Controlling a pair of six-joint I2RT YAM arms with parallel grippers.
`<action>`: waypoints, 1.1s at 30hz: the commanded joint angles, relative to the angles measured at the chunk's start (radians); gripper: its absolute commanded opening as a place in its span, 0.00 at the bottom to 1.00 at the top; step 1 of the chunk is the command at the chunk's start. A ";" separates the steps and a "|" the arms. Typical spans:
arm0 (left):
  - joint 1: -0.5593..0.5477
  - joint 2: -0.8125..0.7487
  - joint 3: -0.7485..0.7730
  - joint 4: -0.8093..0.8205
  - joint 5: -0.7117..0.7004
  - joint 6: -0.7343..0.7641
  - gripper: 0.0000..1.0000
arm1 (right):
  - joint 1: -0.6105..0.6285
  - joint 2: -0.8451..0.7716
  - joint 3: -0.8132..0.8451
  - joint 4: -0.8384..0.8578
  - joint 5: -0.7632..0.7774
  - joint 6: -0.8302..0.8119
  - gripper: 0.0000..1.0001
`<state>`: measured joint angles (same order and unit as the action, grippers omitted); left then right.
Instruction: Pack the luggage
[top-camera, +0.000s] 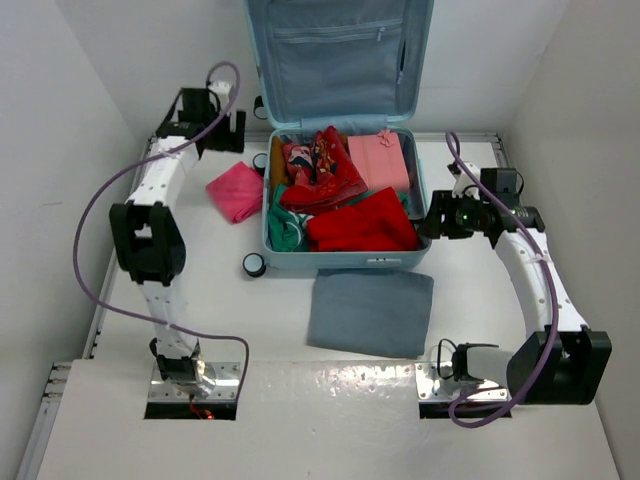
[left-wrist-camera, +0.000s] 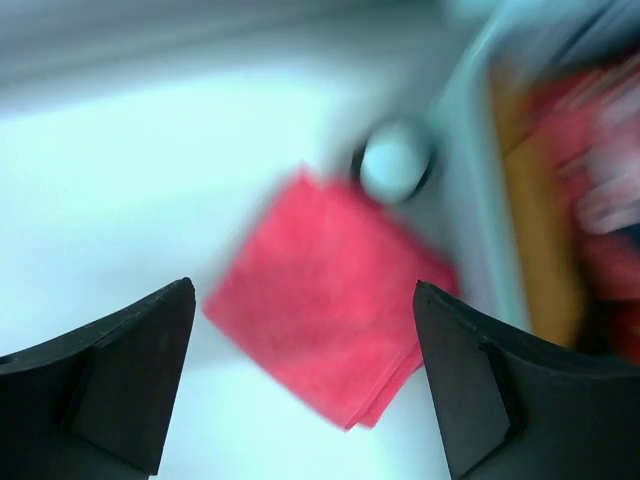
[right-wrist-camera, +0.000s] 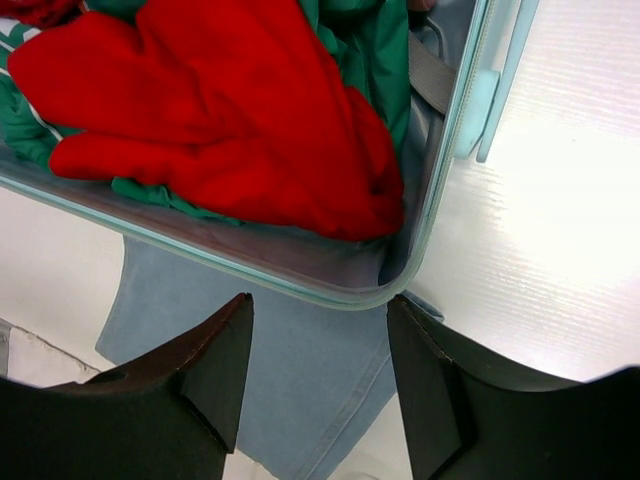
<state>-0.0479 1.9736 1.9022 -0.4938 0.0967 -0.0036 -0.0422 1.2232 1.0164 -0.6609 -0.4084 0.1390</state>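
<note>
luggage (top-camera: 345, 259): we're seeing it part-filled, clothes (top-camera: 360, 225) inside
outside: pink cloth (top-camera: 236, 191), grey cloth (top-camera: 370, 312) waiting
left gripper (left-wrist-camera: 302, 290): gaping, likely empty (blurred)
right gripper (right-wrist-camera: 320, 300): parted, empty

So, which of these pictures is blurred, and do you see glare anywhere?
Left wrist view: strongly smeared; the pink cloth and the suitcase wheel have soft edges. Right wrist view: sharp on the red garment, but the table at right is washed out. Top view: sharp, with a bright glint on the shiny strip between the arm bases.
</note>
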 joint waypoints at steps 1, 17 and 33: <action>-0.010 0.103 -0.032 -0.146 -0.035 0.036 0.91 | 0.007 0.009 0.063 0.004 -0.001 -0.010 0.56; 0.005 0.424 0.026 -0.339 -0.111 -0.012 0.86 | 0.005 0.009 0.077 -0.016 0.020 -0.024 0.56; 0.141 0.020 -0.137 -0.079 0.489 -0.032 0.00 | 0.007 0.001 0.090 -0.051 -0.012 -0.058 0.49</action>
<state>0.0624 2.2131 1.8008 -0.7162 0.3565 -0.0040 -0.0422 1.2457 1.0805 -0.7136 -0.4015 0.1066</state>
